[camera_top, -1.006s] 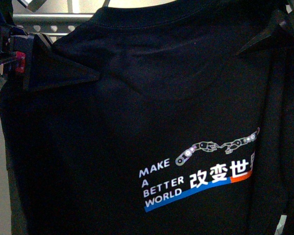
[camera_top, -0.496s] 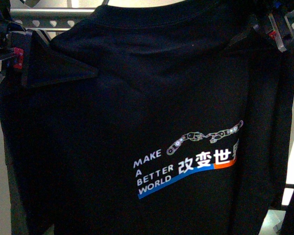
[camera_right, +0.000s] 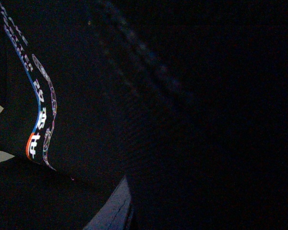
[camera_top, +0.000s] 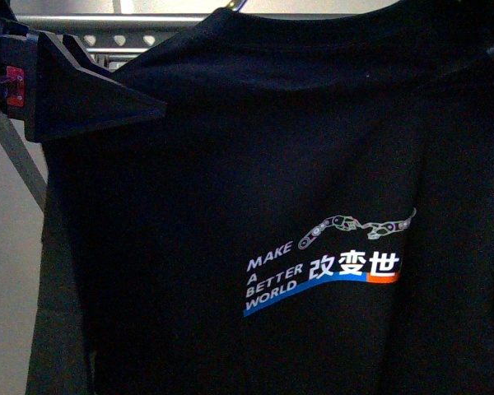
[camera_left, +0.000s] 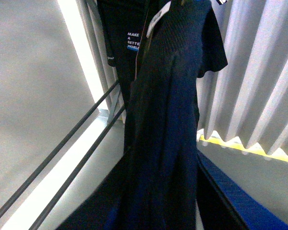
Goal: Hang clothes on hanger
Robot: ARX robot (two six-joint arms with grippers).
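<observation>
front view: left gripper [camera_top: 136, 107] pinched on the black t-shirt [camera_top: 255, 164] at the shoulder on the robot's left, print facing the camera. right gripper hidden by cloth, grip cannot be told. behind the collar runs the grey hanger rail [camera_top: 107, 20], heart holes visible. left wrist view: shirt hangs beside the thin lower bars [camera_left: 62, 143].

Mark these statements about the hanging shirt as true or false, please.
1. The T-shirt is black. True.
2. Its print reads "MAKE A BETTER WORLD". True.
3. The stripe under the print is green. False: it is blue with an orange end.
4. The T-shirt lies flat on a table. False: it hangs in front of the clothes rack.
5. The left pincer is at the T-shirt's shoulder. True.
</observation>
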